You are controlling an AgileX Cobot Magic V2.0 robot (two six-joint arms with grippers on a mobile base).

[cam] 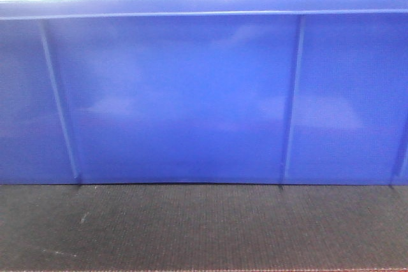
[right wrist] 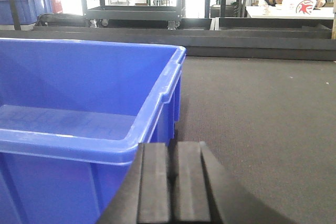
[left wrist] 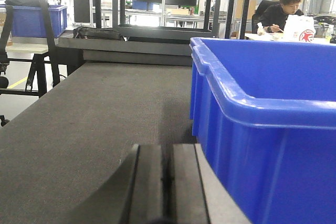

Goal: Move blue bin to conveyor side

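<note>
Blue bin (cam: 191,93): large glossy royal-blue plastic tote, upright, open top, nothing visible inside. Thin raised vertical ribs on its long wall, thick rolled rim. It fills the front view from 9 to 3 o'clock. It sits flat on the conveyor side (cam: 204,227), a dark charcoal woven belt with pale scuffs, which runs past the bin at 6 o'clock.

blue bin (cam: 191,93) blocking front, belt (left wrist: 94,119) open beside
</note>
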